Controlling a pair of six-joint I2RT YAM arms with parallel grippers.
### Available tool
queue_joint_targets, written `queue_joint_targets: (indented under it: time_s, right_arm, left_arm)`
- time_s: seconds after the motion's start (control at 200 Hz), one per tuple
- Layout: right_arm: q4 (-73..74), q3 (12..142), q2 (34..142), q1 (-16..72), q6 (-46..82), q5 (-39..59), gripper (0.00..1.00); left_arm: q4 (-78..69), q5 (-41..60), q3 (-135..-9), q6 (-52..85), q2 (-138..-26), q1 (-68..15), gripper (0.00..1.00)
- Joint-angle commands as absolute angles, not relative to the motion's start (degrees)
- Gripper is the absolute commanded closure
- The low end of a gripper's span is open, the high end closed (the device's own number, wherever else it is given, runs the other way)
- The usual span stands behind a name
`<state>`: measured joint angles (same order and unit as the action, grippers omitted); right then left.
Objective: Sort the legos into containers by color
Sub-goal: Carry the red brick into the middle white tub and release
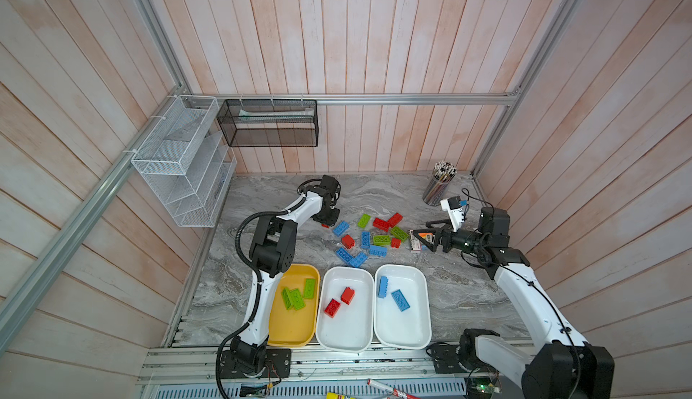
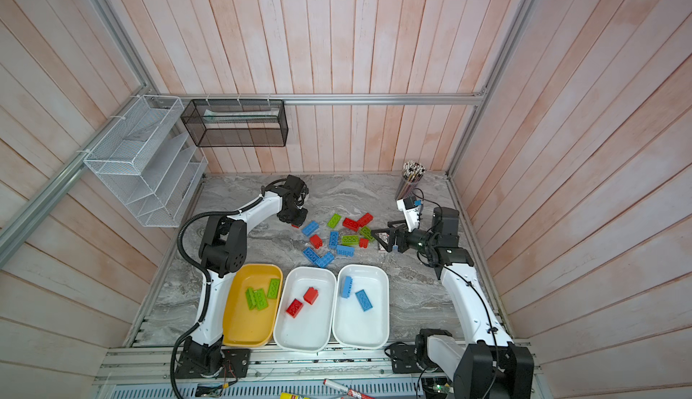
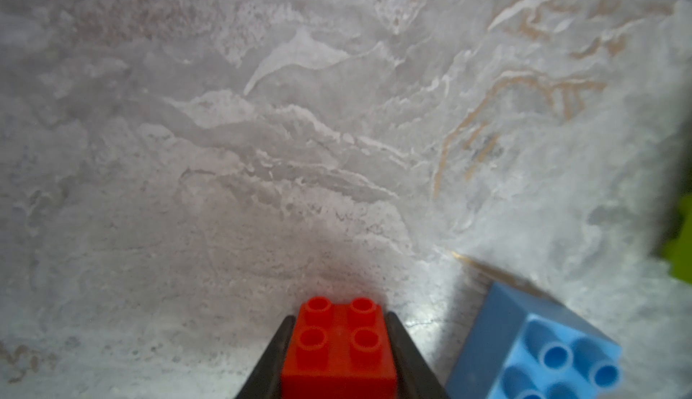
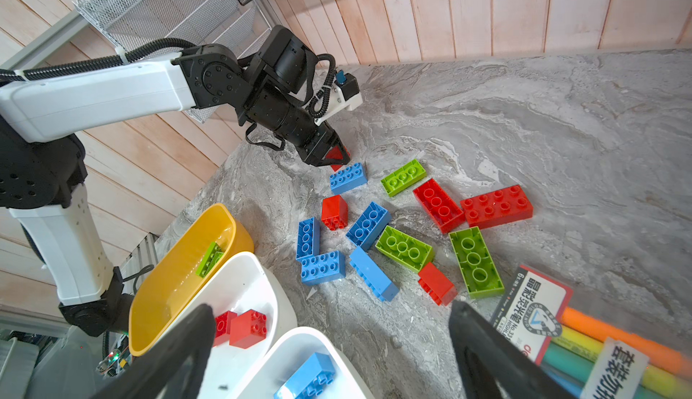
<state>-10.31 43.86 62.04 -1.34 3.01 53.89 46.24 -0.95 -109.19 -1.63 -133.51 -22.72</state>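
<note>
Pick step in hand: left gripper [image 3: 339,318] clamped on a small red 2x2 brick [image 3: 339,356] low at the pile's far edge, right gripper [image 1: 427,236] spread wide and empty. Next, by judgement, a clean lift to the middle white tray [image 1: 348,331] holding the reds.

- left gripper [image 3: 339,316] in the left wrist view: its dark fingers [image 3: 275,359] and the small red brick [image 3: 339,348] between them run off the picture's edge
- blue brick [image 3: 535,348] just beside is cut by the same edge; a lime brick [image 3: 682,240] is only a blurred sliver at the border
- in both top views the left gripper's fingertips are hidden under its own wrist
- right gripper [image 4: 331,307] in the right wrist view: both fingers [image 4: 179,352] blurred and cropped; one covers part of a red brick [image 4: 224,328] in a white tray [image 4: 258,266]
- rainbow pack [image 4: 599,341] is cut off by the edge; its label print is partly covered
- left arm [image 1: 262,296] hides part of the yellow tray [image 1: 296,326]
</note>
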Motion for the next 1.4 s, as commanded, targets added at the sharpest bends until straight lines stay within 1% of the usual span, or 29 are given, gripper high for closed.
queue_joint_targets:
  time_s: [0.0, 0.025, 0.065, 0.255, 0.33, 0.47, 0.625, 0.75, 0.95, 1.135, 1.195, 1.3, 1.395]
  right_arm:
    - [-10.47, 43.94, 62.38, -1.75, 2.82, 54.55, 0.02]
    - [-10.46, 44.02, 62.37, -1.72, 2.83, 54.55, 0.02]
    - [-10.49, 44.08, 62.34, -1.76, 2.86, 54.66, 0.02]
    - [-9.41, 43.78, 62.32, -1.76, 4.11, 55.76, 0.02]
    - [-8.44, 43.18, 62.09, -1.69, 5.19, 56.92, 0.02]
    - [-8.37, 43.12, 61.70, -1.67, 5.54, 57.55, 0.02]
    - [-8.87, 43.07, 61.65, -1.58, 5.30, 57.74, 0.02]
    - [-9.59, 43.33, 61.78, -1.44, 4.62, 57.48, 0.02]
    - [-9.64, 43.98, 62.65, -0.88, 4.30, 57.55, 0.02]
    - [-10.57, 44.73, 62.56, -0.54, 3.70, 56.82, 0.02]
    - [-10.86, 44.74, 62.33, -0.52, 3.38, 56.82, 0.02]
    - [-11.04, 44.52, 61.79, -0.52, 3.30, 56.51, 0.02]
    - [-11.13, 44.47, 61.70, -0.52, 3.17, 56.43, 0.02]
  left_arm:
    - [47.49, -0.59, -109.95, -1.86, -133.30, -22.74, 0.73]
    - [47.83, -0.39, -109.95, -1.70, -132.75, -22.76, 0.76]
    - [48.57, -0.10, -110.00, -1.26, -131.85, -22.81, 0.79]
    - [53.02, 2.53, -108.15, 2.63, -122.47, -24.47, 0.79]
    - [53.36, 3.64, -103.51, 4.04, -116.78, -26.46, 0.79]
    - [54.72, 6.28, -93.26, 11.29, -105.85, -30.85, 0.78]
    - [53.63, 10.51, -79.13, 19.04, -93.11, -38.13, 0.78]
    - [52.51, 10.01, -69.05, 25.19, -85.32, -42.89, 0.77]
    - [45.72, 10.50, -58.31, 32.68, -81.32, -46.32, 0.78]
    - [44.41, 3.61, -55.81, 34.89, -83.69, -47.29, 0.78]
    - [42.75, 2.79, -54.95, 35.55, -83.49, -47.60, 0.75]
    - [40.84, 5.98, -54.88, 35.05, -81.64, -47.90, 0.62]
    - [44.25, 7.71, -56.94, 33.40, -81.00, -47.76, 0.53]
